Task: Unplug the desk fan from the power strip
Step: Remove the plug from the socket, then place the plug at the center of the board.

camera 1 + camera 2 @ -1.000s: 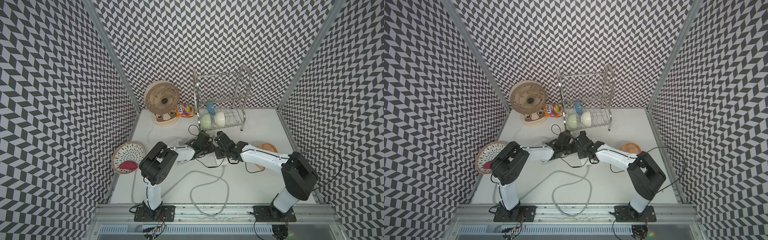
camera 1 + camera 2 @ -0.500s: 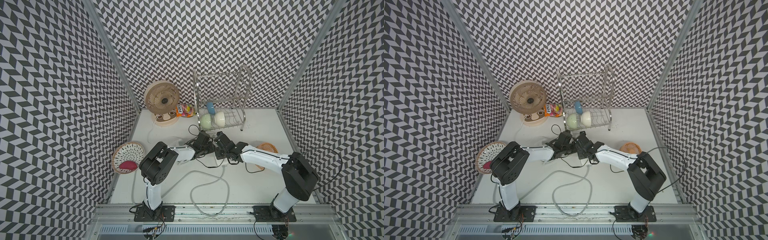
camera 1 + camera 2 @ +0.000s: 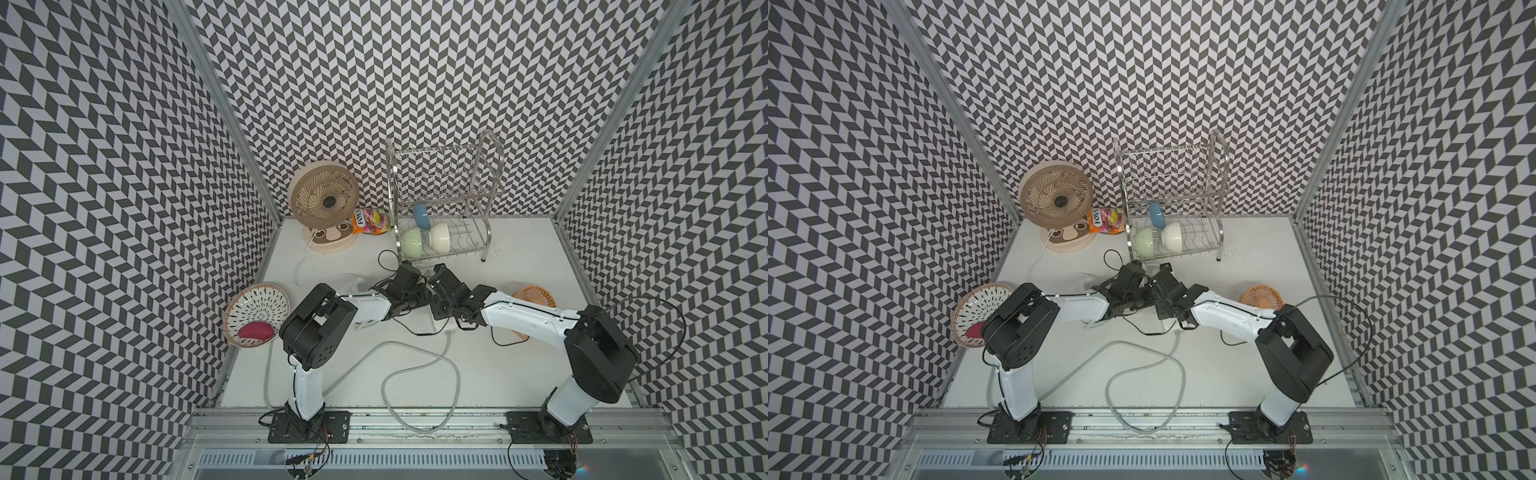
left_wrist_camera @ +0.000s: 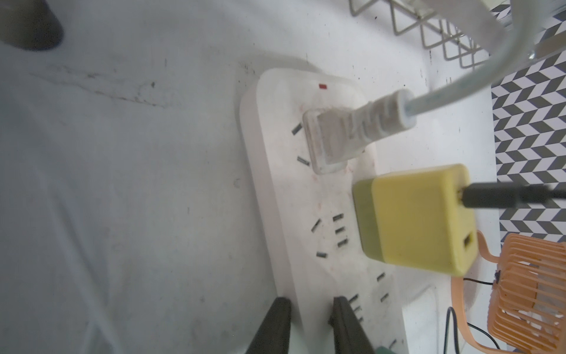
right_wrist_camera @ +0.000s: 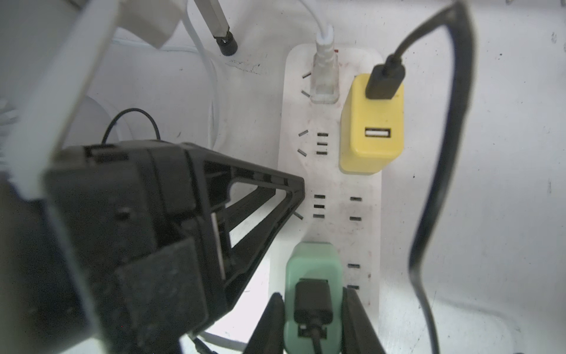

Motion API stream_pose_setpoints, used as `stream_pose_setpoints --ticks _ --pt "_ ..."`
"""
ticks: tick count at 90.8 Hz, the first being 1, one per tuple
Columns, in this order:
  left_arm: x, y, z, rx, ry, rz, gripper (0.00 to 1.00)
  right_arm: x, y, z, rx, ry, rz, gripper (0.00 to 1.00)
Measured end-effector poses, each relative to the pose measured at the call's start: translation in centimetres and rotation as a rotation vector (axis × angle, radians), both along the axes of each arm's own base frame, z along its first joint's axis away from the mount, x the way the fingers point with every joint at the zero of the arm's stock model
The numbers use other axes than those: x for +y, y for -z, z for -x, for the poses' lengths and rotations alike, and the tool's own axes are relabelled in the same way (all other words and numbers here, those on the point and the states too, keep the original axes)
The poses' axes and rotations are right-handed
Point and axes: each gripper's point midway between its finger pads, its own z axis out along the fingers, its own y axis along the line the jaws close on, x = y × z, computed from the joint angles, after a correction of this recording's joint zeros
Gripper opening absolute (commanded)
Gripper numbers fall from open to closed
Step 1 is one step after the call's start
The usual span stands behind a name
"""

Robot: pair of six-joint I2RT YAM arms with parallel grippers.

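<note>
Right wrist view: my right hand (image 5: 312, 309) clamps a mint-green boxy adapter (image 5: 312, 269) low in frame on the smooth white power strip (image 5: 333, 190). Left hand (image 4: 309, 309) narrow, straddling the strip's edge. Snack bag (image 3: 371, 220) reads "FOX".

Yellow adapter (image 5: 371, 128) beside white plug (image 5: 324, 79); rack (image 3: 442, 208) behind.

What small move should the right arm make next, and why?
Probably pull the mint-green adapter straight up out of the power strip. The right gripper is closed on its sides, it looks seated, and the left gripper sits at the strip's edge, seemingly bracing it. Where its black cable leads is unclear.
</note>
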Motion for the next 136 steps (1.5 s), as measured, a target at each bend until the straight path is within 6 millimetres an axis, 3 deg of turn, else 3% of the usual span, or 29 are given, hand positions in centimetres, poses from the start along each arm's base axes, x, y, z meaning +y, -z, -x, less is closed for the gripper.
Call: stream_pose_setpoints --ticks 25,51,72,86,113,136 --pt "0.0 0.0 0.0 0.002 0.002 0.001 0.28 0.3 -0.1 0.3 0.002 -0.029 -0.018 0.16" --pt "-0.5 0.0 0.2 0.001 0.014 0.008 0.28 -0.7 -0.4 0.5 -0.003 -0.007 -0.013 0.15" --pt "-0.6 0.1 0.1 0.002 0.014 0.011 0.28 1.7 -4.6 0.0 -0.100 -0.059 -0.110 0.16" --pt "-0.6 0.1 0.2 0.005 0.014 0.013 0.28 1.6 -6.6 -0.5 -0.160 -0.047 -0.147 0.16" --pt "-0.6 0.0 0.1 0.000 0.016 0.015 0.31 1.1 -6.2 -0.4 -0.157 -0.027 -0.139 0.16" --pt "-0.6 -2.2 -0.3 -0.036 0.058 -0.033 0.39 -0.1 -6.6 1.1 -0.147 -0.037 -0.180 0.17"
